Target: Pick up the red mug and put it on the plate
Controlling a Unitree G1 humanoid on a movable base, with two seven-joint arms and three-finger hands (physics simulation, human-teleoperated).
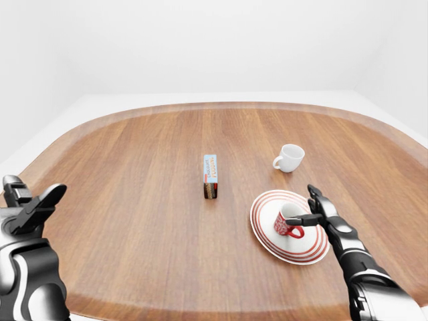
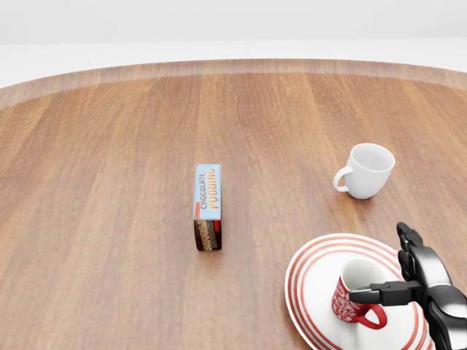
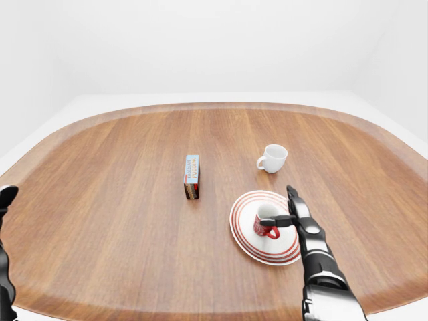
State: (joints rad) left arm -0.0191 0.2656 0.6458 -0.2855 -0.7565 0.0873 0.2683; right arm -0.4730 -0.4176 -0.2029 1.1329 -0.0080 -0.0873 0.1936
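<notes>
The red mug point(image 2: 354, 295) stood upright on the red-ringed white plate point(image 2: 314, 281), its handle toward the bottom right of the head view, its white inside showing. The plate lay on the wooden desk point(image 2: 109, 182) near the lower right of that view. The right hand point(image 2: 419, 281) hovered just beside the mug on its right, fingers point(image 2: 379, 292) spread apart; one finger reached over the mug's rim while the others pointed up and away, none closed round the mug. Whether that finger touched the rim could not be told. Above the plate in the head view a plain white cup point(image 2: 367, 170) stood upright, handle to the left. A chocolate pudding box point(image 2: 207, 206) stood on its edge near the desk's middle, well apart from the plate. In the left-eye view the left hand point(image 1: 30, 207) was raised at the lower left, its fingers apart and holding nothing.
</notes>
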